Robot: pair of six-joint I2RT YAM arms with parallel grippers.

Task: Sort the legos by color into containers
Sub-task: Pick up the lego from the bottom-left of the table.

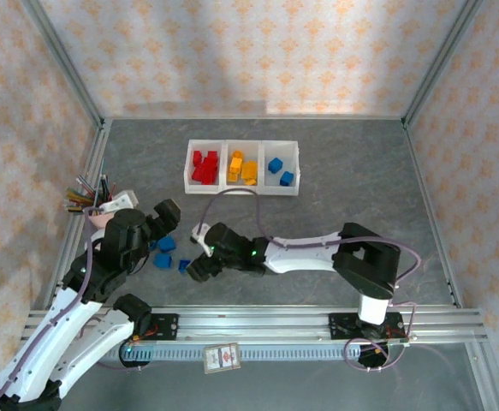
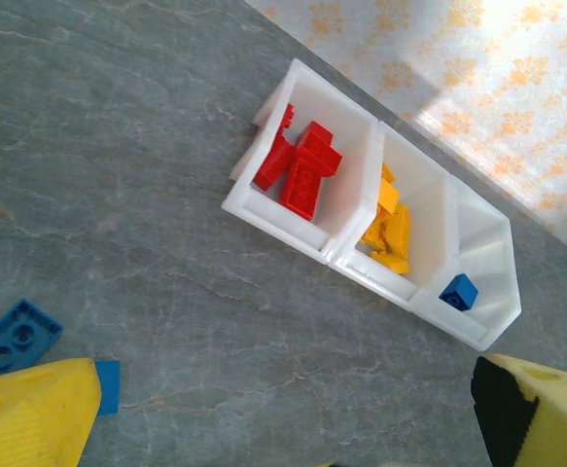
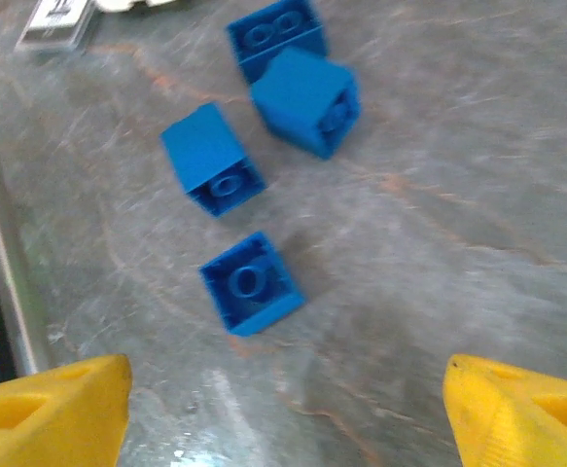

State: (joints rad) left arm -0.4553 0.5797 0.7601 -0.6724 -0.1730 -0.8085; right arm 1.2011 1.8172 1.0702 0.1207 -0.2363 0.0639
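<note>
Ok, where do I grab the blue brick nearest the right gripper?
Pinch the nearest blue brick across its flat side walls, coming straight down with the right gripper. It sits apart from the other blue bricks, askew to the jaws, so likely rotate first.

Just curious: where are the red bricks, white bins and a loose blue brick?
red bricks (image 2: 302, 170), left wrist view, middle
white bins (image 1: 242, 188), overhead view, front wall
loose blue brick (image 3: 252, 284), right wrist view, middle

The grey, stone-veined counter (image 1: 360, 171) carries a white row of three joined containers (image 1: 240, 191) toward its far side. Four loose blue legos (image 3: 252, 282) lie clustered on the bare surface, nearer than that row and off to its left, well apart from it. A pink cup of pens (image 1: 85, 199) stands further left of the row, at the counter's edge.
</note>
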